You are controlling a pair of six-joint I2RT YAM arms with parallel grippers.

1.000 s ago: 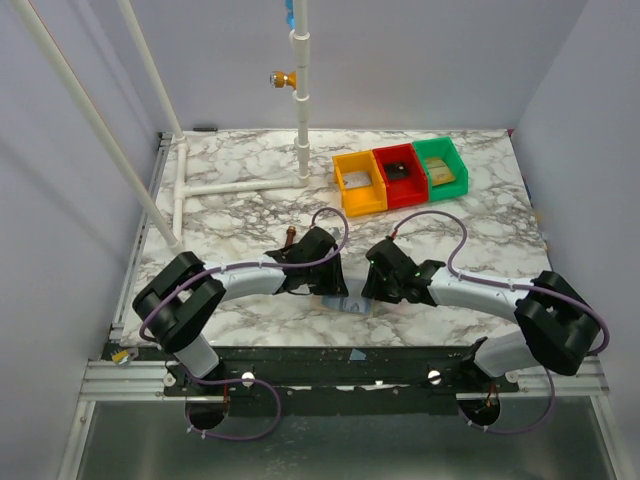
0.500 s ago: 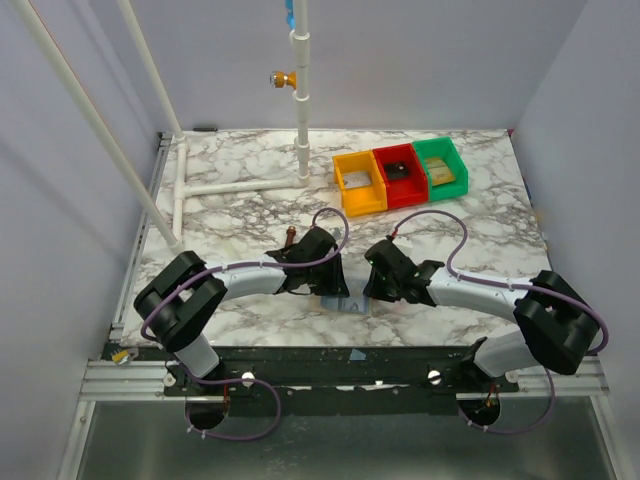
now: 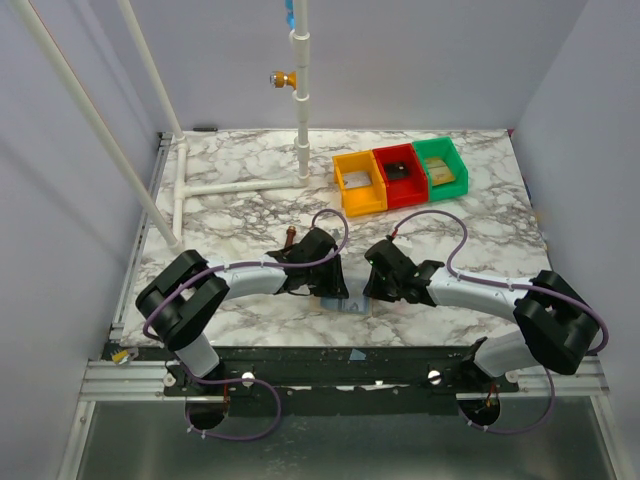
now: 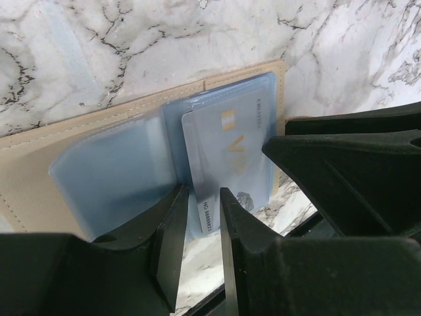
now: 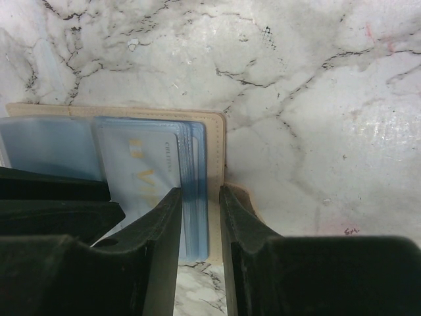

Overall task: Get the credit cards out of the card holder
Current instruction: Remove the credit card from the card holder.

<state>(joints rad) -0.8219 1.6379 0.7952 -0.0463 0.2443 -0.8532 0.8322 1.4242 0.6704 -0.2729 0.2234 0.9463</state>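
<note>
The card holder (image 3: 350, 304) lies open near the table's front edge, between my two grippers. It has a beige cover (image 4: 26, 178) and blue clear sleeves (image 4: 112, 164). A pale blue credit card (image 4: 227, 141) with gold letters sticks partly out of a sleeve. My left gripper (image 4: 200, 197) straddles the card's near left corner, with the jaws narrowly apart. My right gripper (image 5: 200, 197) straddles the sleeve edges and the cover's right border (image 5: 216, 131), also narrowly apart. The card also shows in the right wrist view (image 5: 148, 171). In the top view the left gripper (image 3: 333, 290) and right gripper (image 3: 372, 290) flank the holder.
Yellow (image 3: 359, 182), red (image 3: 399, 175) and green (image 3: 441, 167) bins stand at the back right. A white pipe frame (image 3: 240, 187) lies at the back left, with an upright pipe (image 3: 300, 100). The table's front edge (image 3: 350, 350) is just in front of the holder.
</note>
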